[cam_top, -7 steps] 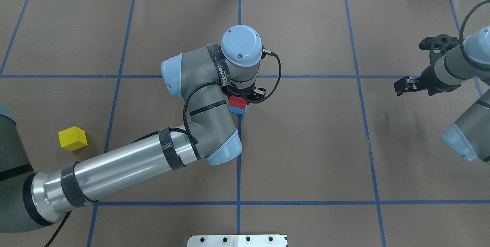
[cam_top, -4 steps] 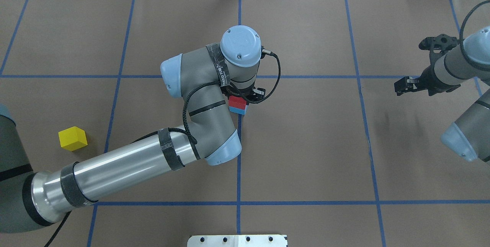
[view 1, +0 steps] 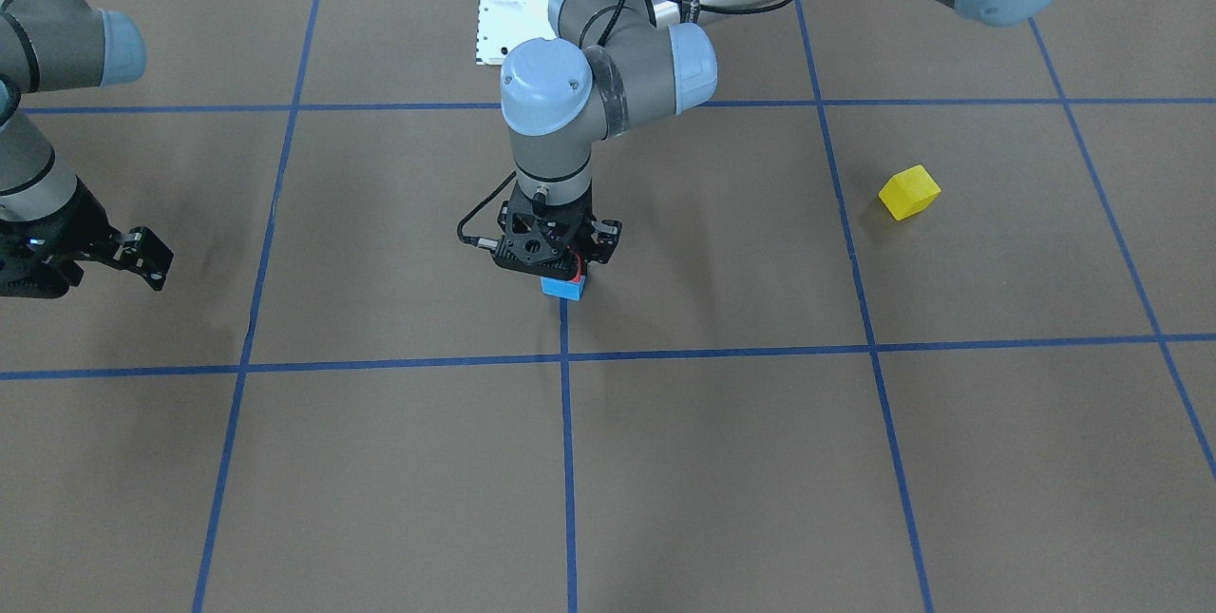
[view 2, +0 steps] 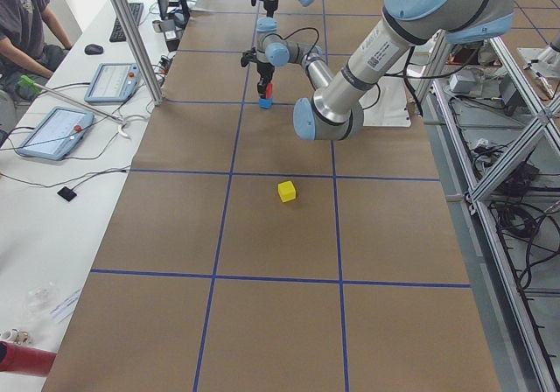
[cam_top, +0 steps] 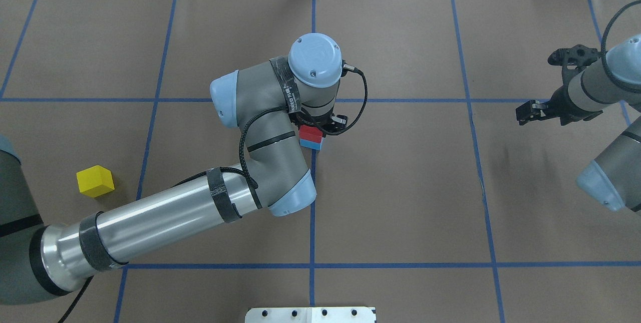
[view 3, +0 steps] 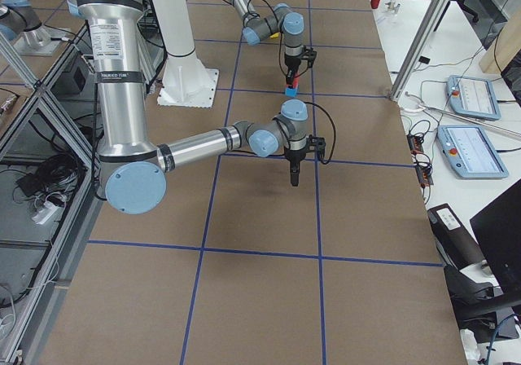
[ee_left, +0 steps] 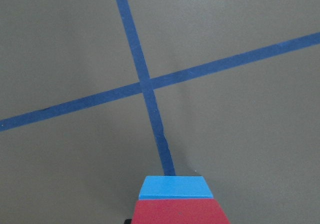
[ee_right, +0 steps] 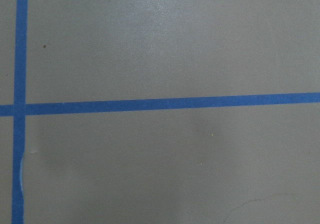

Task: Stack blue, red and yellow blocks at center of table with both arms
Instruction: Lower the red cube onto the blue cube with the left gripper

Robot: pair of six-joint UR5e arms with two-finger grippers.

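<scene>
Overhead, nothing has budged over the last second. My left hand [cam_top: 325, 125] hangs over the red block [cam_top: 311, 133], which sits squarely on the blue block [cam_top: 313, 145] on the centre tape line [cam_top: 312, 203]. I judge two of the three tiers done, with the release perhaps still pending. The yellow block [cam_top: 94, 181] waits well apart on the left side of the brown paper tabletop [cam_top: 400, 188]. The right hand [cam_top: 523, 114] idles far off, holding nothing, though I cannot tell how open its fingers are. From the front, the left hand's jaws straddle the red block, but I cannot tell whether they grip it or have let go (the wrist hides the pads). The left wrist camera shows crisp-edged, matte, flat-faced cubes, red nearest and blue beyond, over dull paper and smooth tape. The right wrist camera sees only paper, tape and a faint crease [ee_right: 255, 200].
</scene>
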